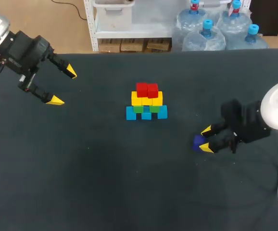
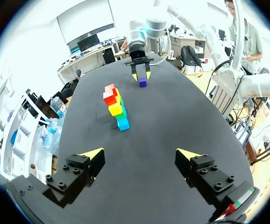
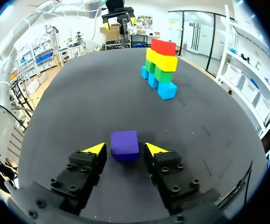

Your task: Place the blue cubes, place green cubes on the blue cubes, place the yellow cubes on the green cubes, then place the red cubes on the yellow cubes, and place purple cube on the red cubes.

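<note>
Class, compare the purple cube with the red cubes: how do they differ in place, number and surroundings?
The purple cube rests on the table; the red cubes sit highest, on the yellow cubes. The purple cube is single; the red cubes are a touching pair. The purple cube lies between the open fingers of the right claw; no claw is near the red cubes. Both are plain cubes of similar size.

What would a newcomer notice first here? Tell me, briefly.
The bright stack of cubes mid-table: blue at the base, then green, yellow and red on top. Next, the lone purple cube lying between the open fingers of the right gripper, while the left gripper hangs open, apart from it.
</note>
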### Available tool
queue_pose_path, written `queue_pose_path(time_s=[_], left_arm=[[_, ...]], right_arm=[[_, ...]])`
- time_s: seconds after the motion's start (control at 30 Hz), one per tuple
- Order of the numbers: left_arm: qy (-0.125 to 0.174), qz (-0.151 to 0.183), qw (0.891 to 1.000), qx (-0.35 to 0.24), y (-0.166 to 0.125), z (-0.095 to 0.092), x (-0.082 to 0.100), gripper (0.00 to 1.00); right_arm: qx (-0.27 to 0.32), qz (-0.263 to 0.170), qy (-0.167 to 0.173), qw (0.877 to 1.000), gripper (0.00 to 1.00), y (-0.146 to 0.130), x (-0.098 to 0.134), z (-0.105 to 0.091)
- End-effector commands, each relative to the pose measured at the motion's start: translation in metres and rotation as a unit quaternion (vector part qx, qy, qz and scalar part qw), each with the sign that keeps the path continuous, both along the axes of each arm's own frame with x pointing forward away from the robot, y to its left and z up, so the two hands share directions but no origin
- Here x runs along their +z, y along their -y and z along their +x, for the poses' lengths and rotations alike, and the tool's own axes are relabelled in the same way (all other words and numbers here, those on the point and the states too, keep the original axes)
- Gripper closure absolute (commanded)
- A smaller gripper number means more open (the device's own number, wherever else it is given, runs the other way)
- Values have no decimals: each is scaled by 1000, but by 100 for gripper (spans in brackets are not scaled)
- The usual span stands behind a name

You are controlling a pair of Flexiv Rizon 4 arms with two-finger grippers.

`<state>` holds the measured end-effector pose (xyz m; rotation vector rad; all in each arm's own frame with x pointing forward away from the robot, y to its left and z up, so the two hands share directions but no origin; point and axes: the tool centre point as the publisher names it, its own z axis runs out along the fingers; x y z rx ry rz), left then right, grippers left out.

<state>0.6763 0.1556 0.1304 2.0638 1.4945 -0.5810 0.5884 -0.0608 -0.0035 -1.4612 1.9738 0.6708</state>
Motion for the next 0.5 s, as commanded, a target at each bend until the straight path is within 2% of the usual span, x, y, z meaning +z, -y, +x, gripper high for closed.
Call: queue_pose_path(time_s=[0.03, 0.17, 0.23, 0.27, 0.5], left_arm=[[2, -1, 1000, 0, -1, -1, -1, 0], [2, -1, 1000, 0, -1, -1, -1, 0], [2, -1, 1000, 0, -1, -1, -1, 0], [2, -1, 1000, 0, -1, -1, -1, 0], [2, -1, 1000, 0, -1, -1, -1, 0]], right_arm=[[2, 3, -1, 1000, 56, -1, -3, 3], [3, 3, -2, 1000, 71, 0, -3, 3], [3, 2, -2, 1000, 96, 0, -3, 3], [3, 2, -2, 1000, 100, 0, -3, 3], [13, -1, -7, 1000, 100, 4, 5, 4]])
